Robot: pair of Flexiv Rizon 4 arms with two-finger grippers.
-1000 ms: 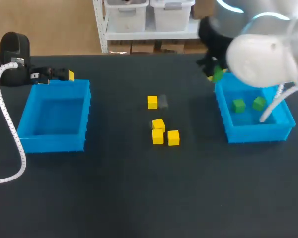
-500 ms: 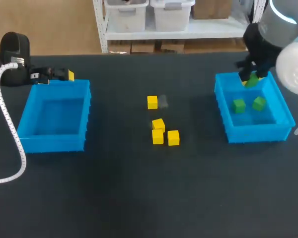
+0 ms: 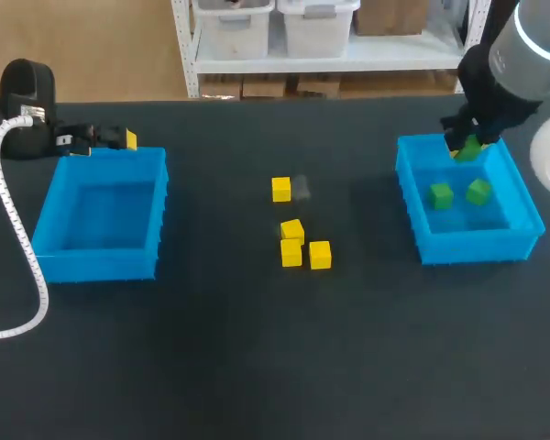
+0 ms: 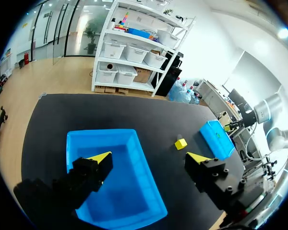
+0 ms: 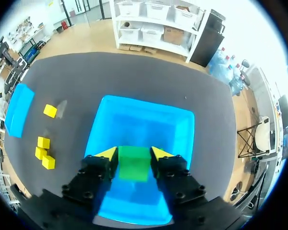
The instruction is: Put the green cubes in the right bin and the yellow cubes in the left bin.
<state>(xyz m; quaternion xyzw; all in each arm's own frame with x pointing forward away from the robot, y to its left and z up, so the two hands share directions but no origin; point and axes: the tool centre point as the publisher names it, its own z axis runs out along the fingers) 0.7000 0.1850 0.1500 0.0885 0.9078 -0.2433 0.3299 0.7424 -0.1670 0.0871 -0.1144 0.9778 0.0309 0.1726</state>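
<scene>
You have one flat black table [image 3: 257, 367] with a matte top filling the head view. On it stand two open blue bins, rectangular with thin, plastic-looking walls. The left bin [image 3: 101, 261] is at the frame's middle left and the right bin [image 3: 477, 246] at the middle right, well apart.

Your right arm [image 3: 522, 55], grey and rounded, comes in from the upper right corner and slants down to the far rim of the right bin. Your left arm [image 3: 26, 92] sits at the upper left, its black wrist lying level behind the left bin. A white coiled cable [image 3: 18, 238] loops down the frame's left edge.

The right gripper [image 5: 134, 154] is clamped on one green cube [image 5: 133, 167], a yellow tip against each of two opposite faces, and it hangs above the right bin. The left gripper [image 4: 149, 157] stands wide with nothing between its tips, the left bin under and ahead of it.

You count three green cubes [image 3: 478, 191] in all: the held one and two lying apart on the right bin's floor. You count four yellow cubes [image 3: 292, 229], all on the table at the frame's centre between the bins. One sits alone farther back, and three are bunched close together just nearer. All seven are small, square-edged blocks of solid colour.
</scene>
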